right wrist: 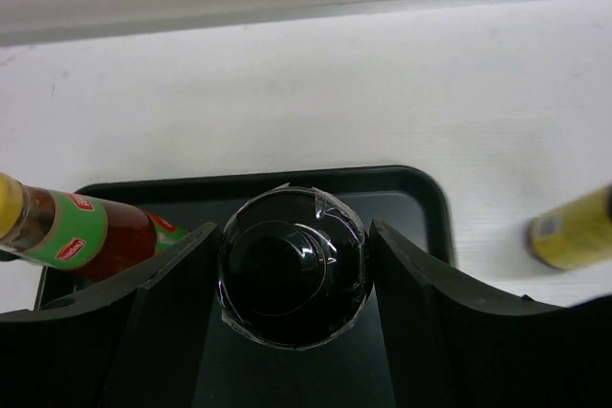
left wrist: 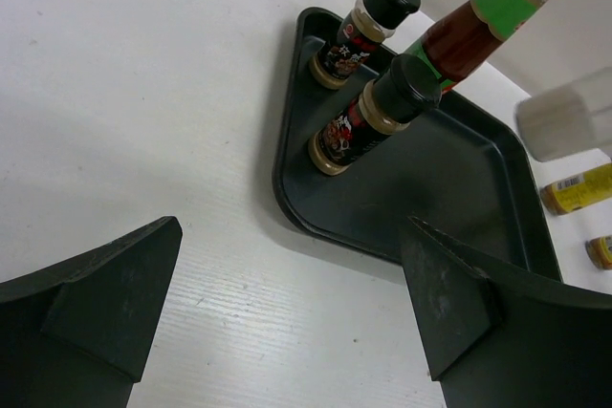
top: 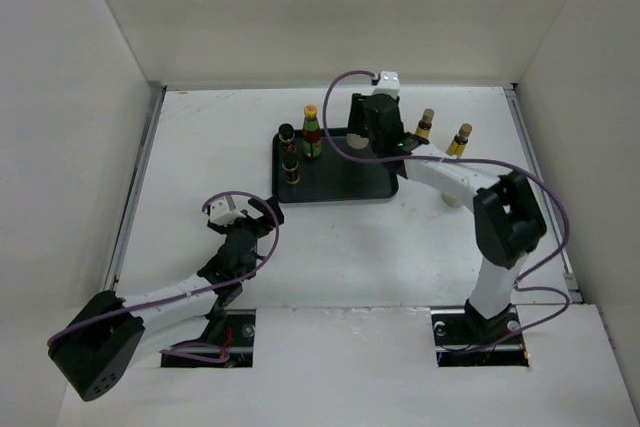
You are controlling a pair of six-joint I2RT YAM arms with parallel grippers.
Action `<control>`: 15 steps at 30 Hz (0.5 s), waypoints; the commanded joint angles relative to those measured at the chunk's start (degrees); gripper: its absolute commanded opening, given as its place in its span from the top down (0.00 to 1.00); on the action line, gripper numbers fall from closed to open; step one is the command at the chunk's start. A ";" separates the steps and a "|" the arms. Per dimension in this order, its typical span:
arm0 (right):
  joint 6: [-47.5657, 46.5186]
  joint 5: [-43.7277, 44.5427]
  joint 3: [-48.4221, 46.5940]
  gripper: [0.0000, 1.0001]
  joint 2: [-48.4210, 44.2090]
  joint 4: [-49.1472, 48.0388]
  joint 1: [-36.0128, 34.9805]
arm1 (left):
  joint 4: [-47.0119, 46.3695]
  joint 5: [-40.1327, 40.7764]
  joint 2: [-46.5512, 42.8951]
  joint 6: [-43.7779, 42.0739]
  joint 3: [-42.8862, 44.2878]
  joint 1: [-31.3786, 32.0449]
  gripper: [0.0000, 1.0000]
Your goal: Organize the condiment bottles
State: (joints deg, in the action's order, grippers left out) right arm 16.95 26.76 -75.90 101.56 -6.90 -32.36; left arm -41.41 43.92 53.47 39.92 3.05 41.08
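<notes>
A flat black tray (top: 345, 185) is seen in the middle of the white table (top: 195, 147). Two short dark jars with black caps are stood on the left side of the tray, one at the far corner (top: 287, 134) and one just in front of it (top: 291, 169). They are close together but not touching. The green-red bottle (top: 311, 132) with the yellow cap is stood upright on the tray, just to the right of the far jar. The right gripper (top: 372, 127) is held over the far right part of the tray. In the right wrist view, a whitish bottle (right wrist: 292, 265) is seen from above, so mostly its round black cap is shown. It is squeezed between the two dark fingers (right wrist: 182, 308), with one finger pressed on each side of the cap. It cannot be told whether the bottom of this bottle is set on the tray or held a little above it. Two slim yellow bottles with brown caps are stood on the bare table to the right of the tray, one nearer the tray (top: 424, 125) and one further right (top: 460, 139). They are apart from each other. The left gripper (top: 243, 208) is held low over the table, near the tray's front left corner. Its jaws are spread wide and nothing is held between them.
</notes>
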 commanded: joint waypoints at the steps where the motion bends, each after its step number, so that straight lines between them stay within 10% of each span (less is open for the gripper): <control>1: 0.10 -1.19 -8.19 0.46 4.94 -5.41 -1.34 | -3.15 -0.42 0.14 0.51 1.17 0.27 0.00; 15: 1.24 -2.59 -17.71 0.35 17.62 -1.89 -3.98 | -3.15 -0.42 0.23 0.42 1.17 0.36 0.00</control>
State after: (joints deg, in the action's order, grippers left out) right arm 17.43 23.94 -89.71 119.70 -4.56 -35.31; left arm -41.43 43.86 53.60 39.92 3.05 41.30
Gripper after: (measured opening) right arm 0.679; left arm 0.997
